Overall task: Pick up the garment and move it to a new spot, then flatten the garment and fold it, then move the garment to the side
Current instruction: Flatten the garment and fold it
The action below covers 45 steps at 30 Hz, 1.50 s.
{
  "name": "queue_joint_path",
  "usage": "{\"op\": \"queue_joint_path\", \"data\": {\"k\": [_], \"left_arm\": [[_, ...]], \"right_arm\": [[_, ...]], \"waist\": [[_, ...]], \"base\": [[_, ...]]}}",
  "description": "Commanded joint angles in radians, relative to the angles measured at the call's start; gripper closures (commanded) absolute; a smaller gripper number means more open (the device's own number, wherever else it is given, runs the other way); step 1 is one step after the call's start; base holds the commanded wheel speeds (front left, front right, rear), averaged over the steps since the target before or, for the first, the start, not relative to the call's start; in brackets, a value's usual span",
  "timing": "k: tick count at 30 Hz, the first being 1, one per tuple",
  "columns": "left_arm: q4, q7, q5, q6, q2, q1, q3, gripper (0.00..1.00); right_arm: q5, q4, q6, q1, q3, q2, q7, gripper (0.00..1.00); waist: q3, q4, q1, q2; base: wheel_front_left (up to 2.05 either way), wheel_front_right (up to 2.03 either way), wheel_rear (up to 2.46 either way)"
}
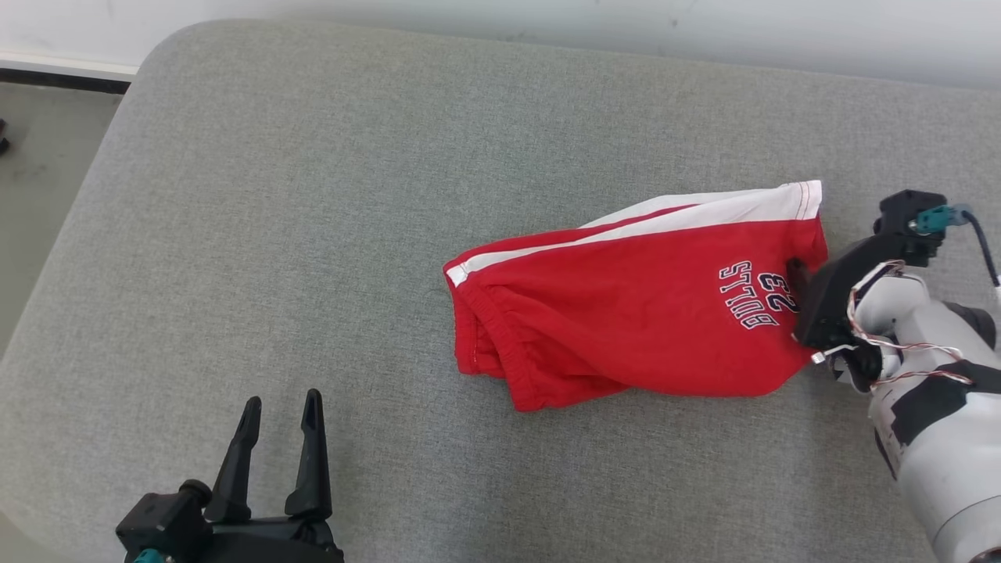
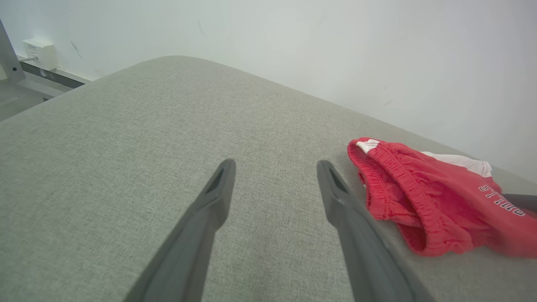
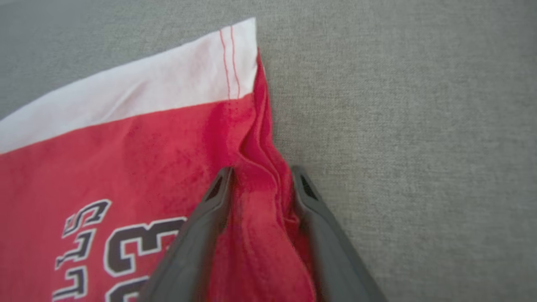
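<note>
The garment (image 1: 626, 313) is a pair of red shorts with a white side stripe and "BULLS 23" print. It lies loosely folded on the grey padded surface (image 1: 313, 195), right of centre. My right gripper (image 1: 799, 301) is at its right-hand leg hem. In the right wrist view the right gripper (image 3: 259, 170) stands open, its two fingers astride a puckered ridge of the red hem of the garment (image 3: 126, 147). My left gripper (image 1: 281, 400) is open and holds nothing, low at the front left, well clear of the cloth. In its own view the left gripper (image 2: 275, 165) has the garment (image 2: 419, 201) to its right.
The grey surface has a rounded far-left corner, with floor (image 1: 39, 156) beyond it. A pale wall (image 1: 547, 23) runs along the back edge. A white box (image 2: 41, 53) sits at the wall's base, far left.
</note>
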<state>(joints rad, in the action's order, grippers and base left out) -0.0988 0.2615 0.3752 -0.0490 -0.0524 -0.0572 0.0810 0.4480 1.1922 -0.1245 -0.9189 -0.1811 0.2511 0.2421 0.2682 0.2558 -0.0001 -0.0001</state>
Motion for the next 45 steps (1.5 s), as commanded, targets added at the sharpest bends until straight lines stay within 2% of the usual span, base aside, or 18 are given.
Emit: {"op": "queue_joint_path", "data": {"k": [1,10,21,28,33,38,45], "left_arm": [[0.007,0.004,-0.002,-0.001,0.001,0.010,-0.004,0.00],[0.018,0.004,0.016,0.016,0.002,0.015,0.008,0.00],[0.025,0.004,0.016,0.030,0.002,0.045,0.015,0.00],[0.020,0.004,0.020,0.038,0.002,0.056,0.025,0.00],[0.019,0.004,0.019,0.040,0.002,0.064,0.030,0.00],[0.016,0.004,0.020,0.041,0.002,0.073,0.029,0.00],[0.013,0.004,0.025,0.044,0.002,0.088,0.024,0.00]], "right_arm": [[0.000,0.028,-0.010,0.065,-0.022,-0.055,0.032,1.00],[-0.012,0.017,-0.004,0.046,-0.020,0.014,-0.044,1.00],[-0.047,0.008,-0.004,0.071,0.008,0.098,-0.180,1.00],[-0.122,0.025,-0.004,0.097,0.022,0.181,-0.228,1.00],[-0.182,0.042,-0.004,0.097,0.043,0.207,-0.255,1.00],[-0.243,0.036,-0.004,0.086,0.061,0.169,-0.275,1.00],[-0.296,-0.031,-0.004,0.084,0.011,0.029,-0.232,1.00]], "waist": [[0.000,0.000,0.0001,0.0001],[-0.008,-0.007,0.0001,0.0001],[-0.071,-0.076,0.0001,0.0001],[-0.108,-0.113,0.0001,0.0001],[-0.122,-0.120,0.0001,0.0001],[-0.146,-0.127,0.0001,0.0001],[-0.173,-0.131,0.0001,0.0001]], "base": [[0.00,0.00,0.00],[0.00,0.00,0.00],[0.00,0.00,0.00],[0.00,0.00,0.00],[0.00,0.00,0.00],[0.00,0.00,0.00],[0.00,0.00,0.00]]}}
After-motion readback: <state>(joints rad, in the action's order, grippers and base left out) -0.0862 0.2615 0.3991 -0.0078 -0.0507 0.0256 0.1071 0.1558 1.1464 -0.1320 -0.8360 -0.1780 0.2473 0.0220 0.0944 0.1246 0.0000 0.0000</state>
